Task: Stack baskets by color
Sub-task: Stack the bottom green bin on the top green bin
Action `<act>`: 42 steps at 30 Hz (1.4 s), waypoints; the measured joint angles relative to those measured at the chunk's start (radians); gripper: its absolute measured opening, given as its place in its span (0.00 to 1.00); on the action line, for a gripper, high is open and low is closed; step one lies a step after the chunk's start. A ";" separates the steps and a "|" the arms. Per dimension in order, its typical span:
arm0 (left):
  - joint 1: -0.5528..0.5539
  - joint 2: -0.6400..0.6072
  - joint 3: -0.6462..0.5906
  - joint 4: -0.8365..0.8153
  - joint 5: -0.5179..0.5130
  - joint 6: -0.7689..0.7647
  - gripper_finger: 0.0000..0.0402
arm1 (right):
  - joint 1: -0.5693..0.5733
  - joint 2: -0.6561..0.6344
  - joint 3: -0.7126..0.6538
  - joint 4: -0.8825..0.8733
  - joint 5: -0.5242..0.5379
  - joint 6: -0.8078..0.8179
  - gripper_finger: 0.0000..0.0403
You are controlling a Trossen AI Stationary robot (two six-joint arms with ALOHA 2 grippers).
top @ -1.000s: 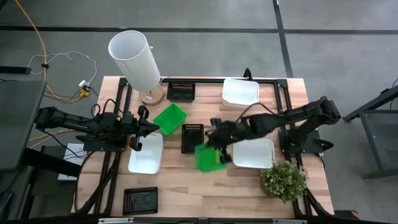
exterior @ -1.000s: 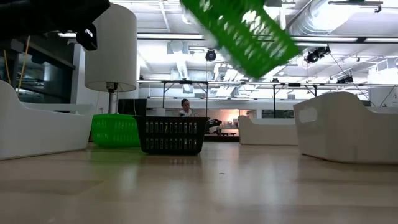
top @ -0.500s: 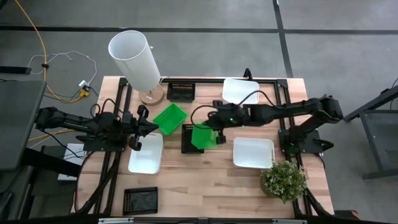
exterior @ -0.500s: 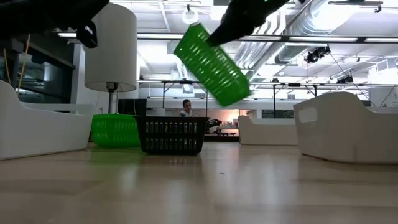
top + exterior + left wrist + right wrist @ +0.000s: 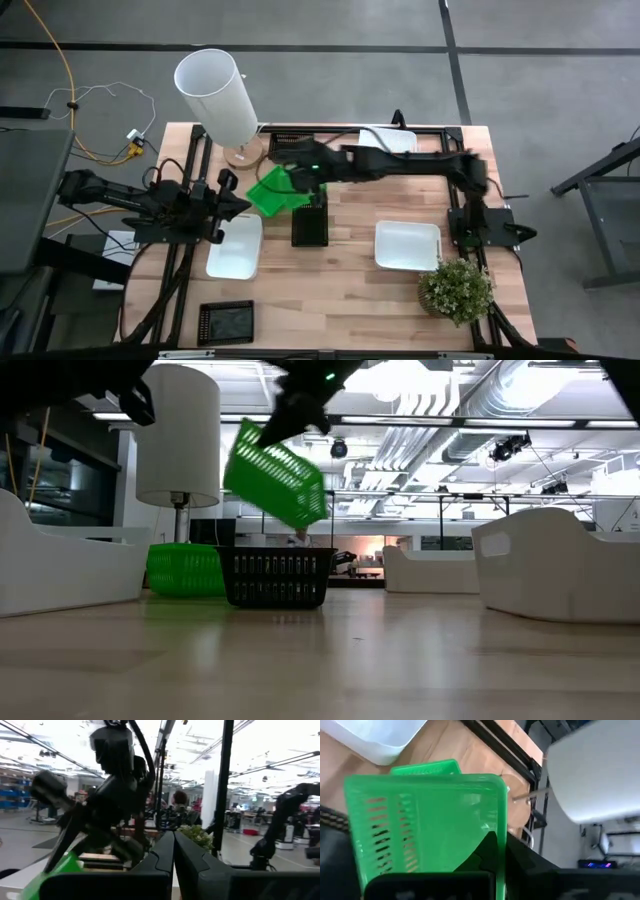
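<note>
the step in hand looks like bringing one green basket over to its match: the right gripper (image 5: 308, 176) is clamped on the rim of the carried green basket (image 5: 276, 472), holding it tilted in the air above the table, just over the second green basket (image 5: 268, 190) that sits on the wood near the lamp. the next move probably calls for levelling the carried basket, lining it up squarely over the resting one and lowering it in before letting go. the left gripper (image 5: 222, 206) waits with fingers pressed together, empty, just beside the resting green basket and over the near white basket (image 5: 236, 250), close enough to crowd the drop. a black basket (image 5: 310, 226) stands right next to the target. farther off lie another white basket (image 5: 407, 245), a potted plant (image 5: 455, 289), a black basket (image 5: 292, 147) at the back edge, and the tall white lamp shade (image 5: 218, 96).
</note>
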 joint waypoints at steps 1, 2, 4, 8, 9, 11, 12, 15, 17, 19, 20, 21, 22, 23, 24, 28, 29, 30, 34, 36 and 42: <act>-0.002 0.000 0.000 0.000 -0.009 0.009 0.00 | -0.001 0.040 0.046 -0.010 0.008 -0.030 0.00; -0.004 0.000 0.000 0.000 -0.015 0.016 0.00 | -0.001 0.078 0.089 -0.019 0.023 -0.053 0.00; -0.009 0.000 0.000 0.000 -0.028 0.023 0.00 | 0.003 0.145 0.165 -0.033 0.052 -0.091 0.00; -0.013 0.000 0.000 -0.001 -0.031 0.027 0.00 | 0.015 0.247 0.282 -0.058 0.113 -0.162 0.00; -0.013 0.000 0.000 -0.001 -0.031 0.027 0.00 | 0.019 0.267 0.306 -0.069 0.130 -0.181 0.00; -0.013 0.000 0.000 -0.001 -0.031 0.027 0.00 | 0.030 0.296 0.342 -0.072 0.147 -0.205 0.00; -0.013 0.000 0.000 -0.001 -0.030 0.028 0.00 | 0.038 0.307 0.352 -0.070 0.153 -0.214 0.00; -0.013 0.000 0.000 -0.002 -0.028 0.035 0.00 | 0.064 0.327 0.365 -0.065 0.165 -0.243 0.00; -0.013 0.000 0.000 -0.002 -0.028 0.035 0.00 | 0.076 0.328 0.349 -0.033 0.158 -0.250 0.00; -0.013 0.000 0.000 -0.002 -0.028 0.035 0.00 | 0.081 0.328 0.346 -0.014 0.162 -0.250 0.00; -0.013 0.000 0.000 -0.001 -0.028 0.035 0.00 | 0.081 0.328 0.345 -0.010 0.169 -0.251 0.00; -0.013 0.000 0.000 -0.001 -0.028 0.035 0.00 | 0.081 0.328 0.345 0.000 0.169 -0.252 0.00; -0.013 0.000 0.000 0.001 -0.028 0.035 0.00 | 0.080 0.328 0.345 0.009 0.161 -0.248 0.00; -0.013 -0.001 0.000 0.003 -0.028 0.035 0.00 | 0.078 0.328 0.345 0.013 0.145 -0.240 0.00; -0.013 -0.001 0.000 0.003 -0.029 0.035 0.00 | 0.077 0.328 0.345 0.015 0.123 -0.237 0.00; -0.013 0.000 0.000 0.002 -0.028 0.034 0.00 | 0.081 0.328 0.344 0.017 0.082 -0.280 0.00; -0.013 0.000 0.000 0.002 -0.028 0.034 0.00 | 0.084 0.327 0.344 0.017 0.084 -0.291 0.00; -0.013 0.000 0.000 0.002 -0.028 0.034 0.00 | 0.085 0.327 0.344 0.017 0.092 -0.292 0.00; -0.013 0.000 0.000 0.001 -0.029 0.034 0.00 | 0.080 0.327 0.344 -0.002 0.100 -0.285 0.00; -0.013 0.000 0.000 0.001 -0.031 0.034 0.00 | 0.074 0.328 0.344 -0.020 0.070 -0.280 0.00; -0.013 0.000 0.000 -0.002 -0.031 0.030 0.00 | 0.071 0.371 0.342 0.003 0.127 -0.303 0.00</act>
